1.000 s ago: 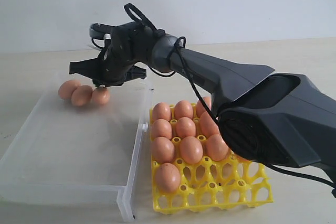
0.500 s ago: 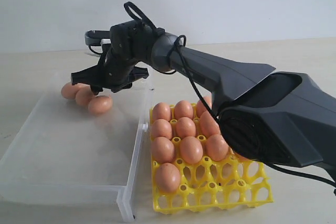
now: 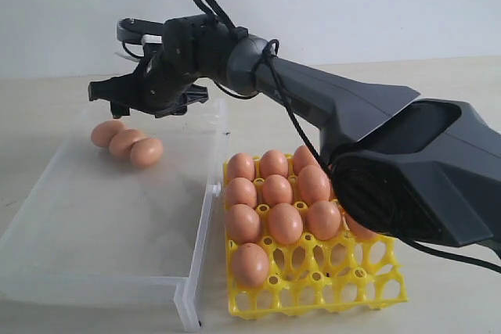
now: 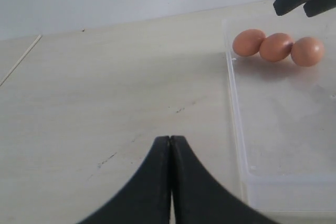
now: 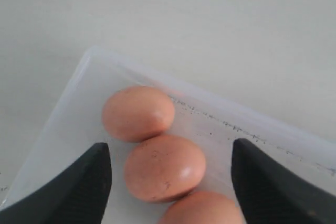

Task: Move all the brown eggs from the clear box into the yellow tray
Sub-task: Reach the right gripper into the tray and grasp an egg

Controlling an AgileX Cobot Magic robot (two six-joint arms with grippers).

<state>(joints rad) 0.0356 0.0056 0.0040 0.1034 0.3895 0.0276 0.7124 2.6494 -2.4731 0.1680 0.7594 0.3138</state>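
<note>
Close to me, the yellow tray [image 3: 329, 287] sits on the desk [image 3: 462, 115]. Brown eggs [image 3: 285, 223] fill its back cups. The clear box [image 3: 94, 271] lies just beside it. Three more eggs [image 3: 127, 143] lie in a row, touching, in the box's far corner. My right pincer [image 3: 149, 93] hangs above them, spread wide, holding nothing. My left pincer [image 4: 170, 145] is pressed shut over the desk beside the box.
</note>
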